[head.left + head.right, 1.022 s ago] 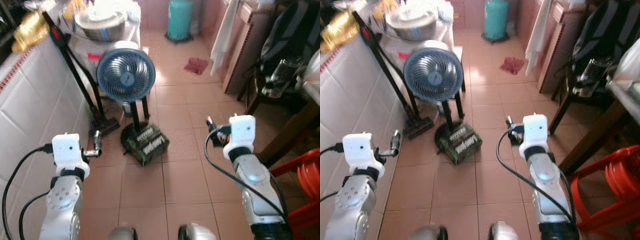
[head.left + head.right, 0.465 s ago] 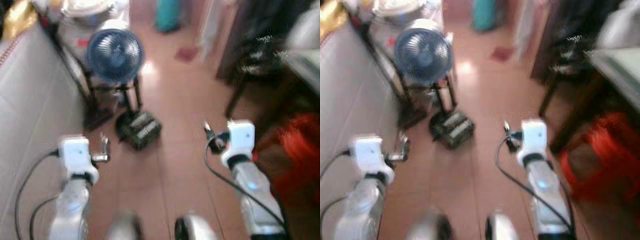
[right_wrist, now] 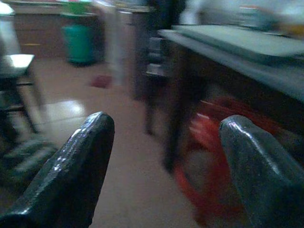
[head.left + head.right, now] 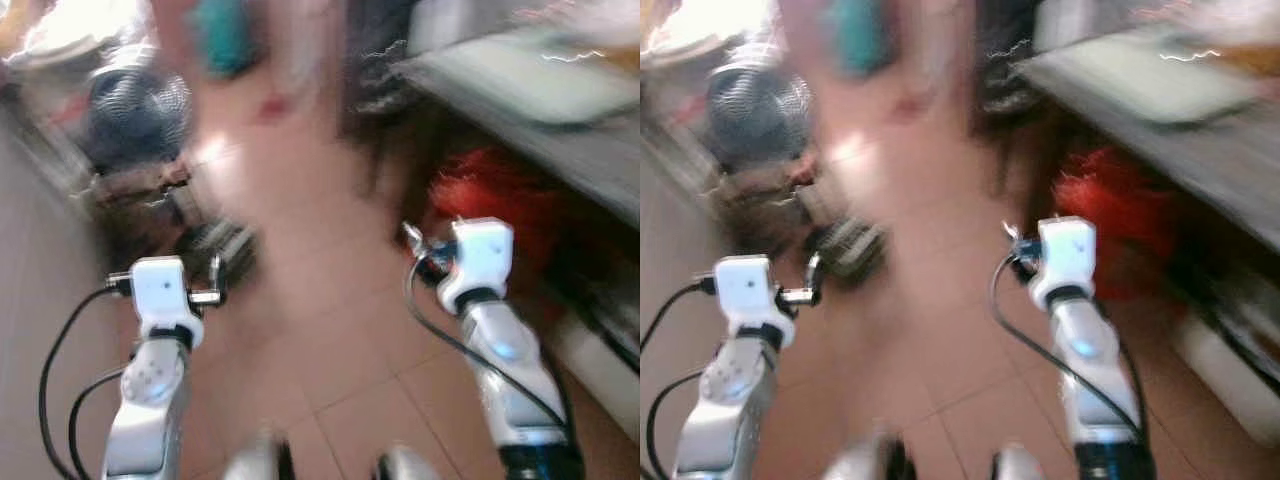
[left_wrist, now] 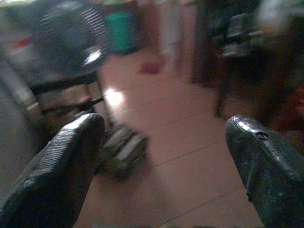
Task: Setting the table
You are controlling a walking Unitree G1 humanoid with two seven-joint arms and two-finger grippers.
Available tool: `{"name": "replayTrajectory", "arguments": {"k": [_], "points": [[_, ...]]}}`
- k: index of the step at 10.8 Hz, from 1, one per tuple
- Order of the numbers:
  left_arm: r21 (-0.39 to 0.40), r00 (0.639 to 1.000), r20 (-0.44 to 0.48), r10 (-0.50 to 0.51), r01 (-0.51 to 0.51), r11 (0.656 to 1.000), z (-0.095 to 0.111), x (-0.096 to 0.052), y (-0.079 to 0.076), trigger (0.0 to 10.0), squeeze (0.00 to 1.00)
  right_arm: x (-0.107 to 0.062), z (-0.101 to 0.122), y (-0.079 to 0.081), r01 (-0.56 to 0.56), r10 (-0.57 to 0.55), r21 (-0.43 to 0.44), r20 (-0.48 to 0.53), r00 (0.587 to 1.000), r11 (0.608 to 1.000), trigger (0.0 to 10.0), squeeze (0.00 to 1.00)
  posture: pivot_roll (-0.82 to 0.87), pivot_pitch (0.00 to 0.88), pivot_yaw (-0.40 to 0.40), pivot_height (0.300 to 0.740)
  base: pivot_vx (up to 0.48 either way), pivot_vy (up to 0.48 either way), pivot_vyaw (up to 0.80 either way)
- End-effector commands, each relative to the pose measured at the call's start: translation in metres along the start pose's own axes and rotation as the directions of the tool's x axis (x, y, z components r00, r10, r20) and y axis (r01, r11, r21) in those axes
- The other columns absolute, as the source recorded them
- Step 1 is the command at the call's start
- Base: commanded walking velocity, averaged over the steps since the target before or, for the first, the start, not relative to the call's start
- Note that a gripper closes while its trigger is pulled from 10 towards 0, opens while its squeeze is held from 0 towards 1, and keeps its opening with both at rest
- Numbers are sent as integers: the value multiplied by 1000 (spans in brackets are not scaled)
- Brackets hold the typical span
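Head views heavily blurred. Both arms raised forward over a tiled floor (image 4: 330,340), neither carrying anything. Left gripper (image 5: 161,156) fingers (image 5: 61,161) spread wide apart, released, nothing between them; beyond them, a blue fan (image 5: 71,38) on a dark stand and a dark green box (image 5: 121,152) lying on the floor near the stand's foot. Right gripper (image 3: 161,161) fingers (image 3: 71,166) likewise spread wide, released and empty; beyond them, a bench (image 3: 247,47) with a grey top on dark legs, standing to the right of the robot. Red stool (image 3: 213,156) tucked partly under the bench, beside one of its legs. Items on the bench top too blurred to identify; no tableware for setting the table discernible in either gripper. In the head views, bench (image 4: 530,80) at upper right, red stool (image 4: 490,200) beneath it just beyond the right wrist, fan (image 4: 140,115) at upper left, green box (image 4: 215,245) on the floor just ahead of the left gripper (image 4: 213,280). Right gripper (image 4: 412,240) pointed ahead over the floor. Teal cylinder (image 3: 78,42) standing on the floor at the far end of the room, near a pale hanging cloth (image 3: 111,38).
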State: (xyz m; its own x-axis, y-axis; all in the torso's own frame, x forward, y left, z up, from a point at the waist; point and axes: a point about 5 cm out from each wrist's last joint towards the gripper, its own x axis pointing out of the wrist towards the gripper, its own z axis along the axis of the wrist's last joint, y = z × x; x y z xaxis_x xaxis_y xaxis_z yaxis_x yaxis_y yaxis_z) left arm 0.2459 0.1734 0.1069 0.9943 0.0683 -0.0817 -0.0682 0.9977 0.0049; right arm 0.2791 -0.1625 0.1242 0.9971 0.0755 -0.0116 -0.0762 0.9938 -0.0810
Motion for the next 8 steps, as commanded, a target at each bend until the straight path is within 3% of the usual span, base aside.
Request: {"name": "replayTrajectory", "arguments": {"k": [1, 7, 8], "points": [[13, 1000, -10, 9, -8, 1000, -2, -1, 2, 10000, 0, -1, 3, 7, -13, 12, 16, 11, 1000, 1000, 10000, 0, -21, 103, 53, 740, 0, 334, -800], [-16, 1000, 13, -18, 18, 1000, 0, -1, -4, 10000, 0, -5, 4, 8, 14, -15, 38, 12, 1000, 999, 10000, 0, -23, 105, 47, 740, 0, 0, -800], [-27, 1000, 5, -18, 19, 999, -1, 0, -5, 10000, 0, -6, 3, 7, 13, -13, 40, 10, 1000, 999, 10000, 0, -25, 104, 47, 740, 0, 371, -800]]}}
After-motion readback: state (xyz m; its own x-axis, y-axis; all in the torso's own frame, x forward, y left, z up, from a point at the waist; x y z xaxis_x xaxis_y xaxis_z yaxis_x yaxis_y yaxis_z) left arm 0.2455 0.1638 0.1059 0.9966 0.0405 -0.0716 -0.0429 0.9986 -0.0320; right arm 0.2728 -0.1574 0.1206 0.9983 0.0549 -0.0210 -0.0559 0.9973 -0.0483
